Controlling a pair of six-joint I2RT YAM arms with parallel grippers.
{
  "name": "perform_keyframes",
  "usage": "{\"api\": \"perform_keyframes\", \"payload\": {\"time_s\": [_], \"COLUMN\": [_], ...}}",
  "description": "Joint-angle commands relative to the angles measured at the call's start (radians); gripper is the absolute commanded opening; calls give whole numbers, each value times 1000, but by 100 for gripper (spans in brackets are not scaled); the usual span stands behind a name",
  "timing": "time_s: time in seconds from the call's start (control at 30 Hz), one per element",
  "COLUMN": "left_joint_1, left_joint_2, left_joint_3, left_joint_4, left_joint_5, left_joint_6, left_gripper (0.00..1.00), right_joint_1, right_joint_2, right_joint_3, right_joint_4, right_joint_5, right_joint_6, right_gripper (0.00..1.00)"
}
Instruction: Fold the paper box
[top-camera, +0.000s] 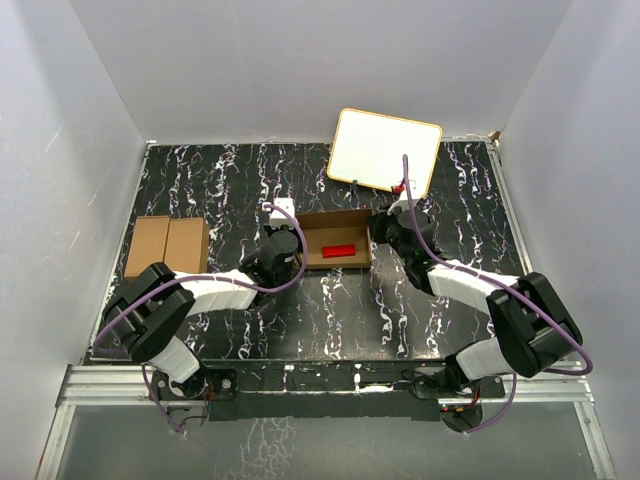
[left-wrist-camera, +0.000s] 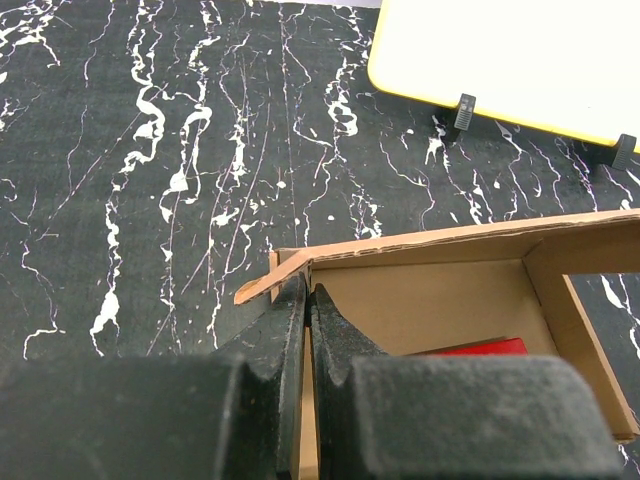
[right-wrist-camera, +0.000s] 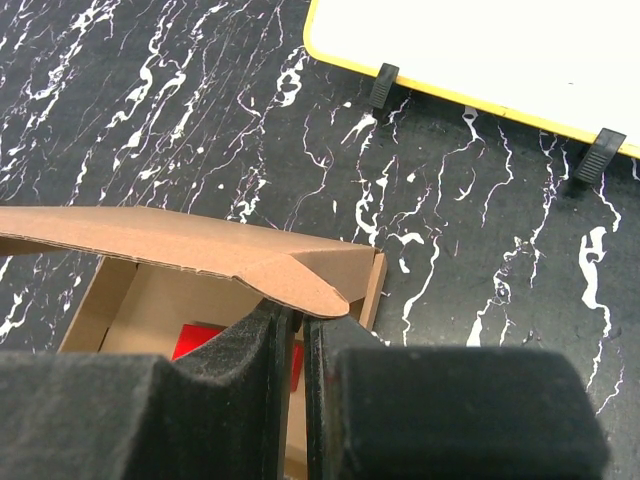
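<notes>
Paper box (top-camera: 318, 232), marbled black table (top-camera: 300, 320), white walls (top-camera: 250, 60)

Off-task stuff on black, white-veined tabletop (top-camera: 230, 180), w/ plain white walls (top-camera: 300, 60) on three sides.
White board w/ yellow rim (top-camera: 385, 150) at far right-centre, propped up on small black clips (left-wrist-camera: 464, 110); tiny red bit (top-camera: 398, 187) at its lower edge, can't tell what. Twin brown cardboard cartons (top-camera: 167, 246) at left, lying flat, side by side & touching, well apart from board. Flat red piece (top-camera: 340, 250) approx mid-tabletop, inside the paper box. Metal rail (top-camera: 100, 385) runs along near edge.
</notes>
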Motion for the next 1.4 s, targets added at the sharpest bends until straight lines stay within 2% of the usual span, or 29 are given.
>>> {"api": "perform_keyframes", "payload": {"time_s": [0.0,0.77,1.27,1.37], "left_joint_1": [-37,-37,-38,-38], "left_joint_2": [-32,-46,-66,-80], "left_joint_3": [34,89,39,20], "left_joint_4": [-22,-111,-126,-133], "left_joint_5": [121,127,207,214], "left_joint_6": [-26,-17,-53,-67], "left_gripper": [0,0,0,3], "right_joint_1": [43,50,50,50], "right_joint_2": [17,115,21,17], "right_joint_3": [67,264,96,67], "right_joint_4": [-89,-276,-207,-181], "right_joint_5": [-140,-115,-96,-87], "right_joint_6": [72,42,-130,-136], "right_gripper": [12,12,14,14]}}
